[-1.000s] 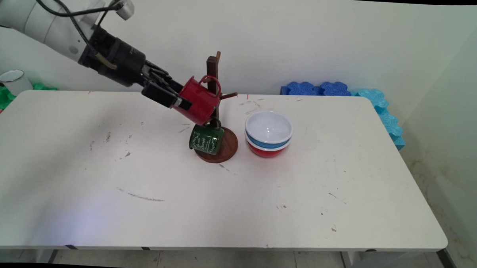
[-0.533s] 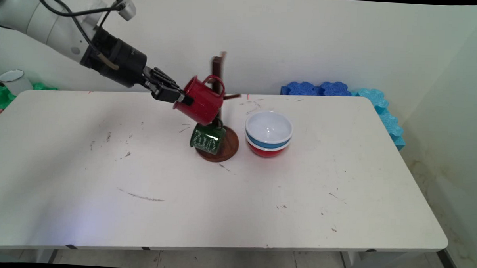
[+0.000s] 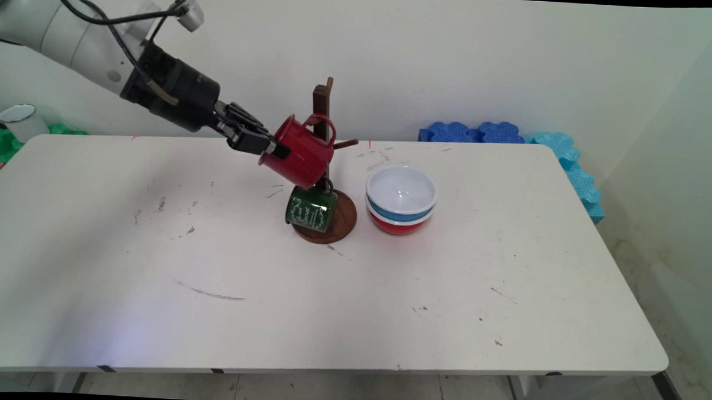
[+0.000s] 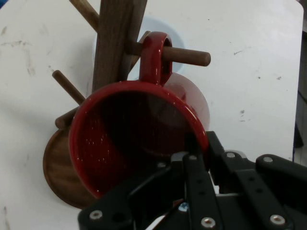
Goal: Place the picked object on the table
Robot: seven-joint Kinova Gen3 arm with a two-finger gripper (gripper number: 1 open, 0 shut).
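End effector (image 3: pixel 273 149) clamped on red mug (image 3: pixel 301 151) rim; mug handle threaded onto wooden rack (image 3: pixel 321 133) peg.

The red mug (image 4: pixel 139 139) hides part of the rack (image 4: pixel 115 43) post, the green mug's (image 3: pixel 309 208) lettering is too small to read, and the white cup (image 3: pixel 16 120) is cut off at the left edge.

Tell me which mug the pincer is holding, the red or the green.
The red mug: the pincer grips its rim, handle looped over a peg of the wooden mug tree. The green mug hangs lower, untouched.
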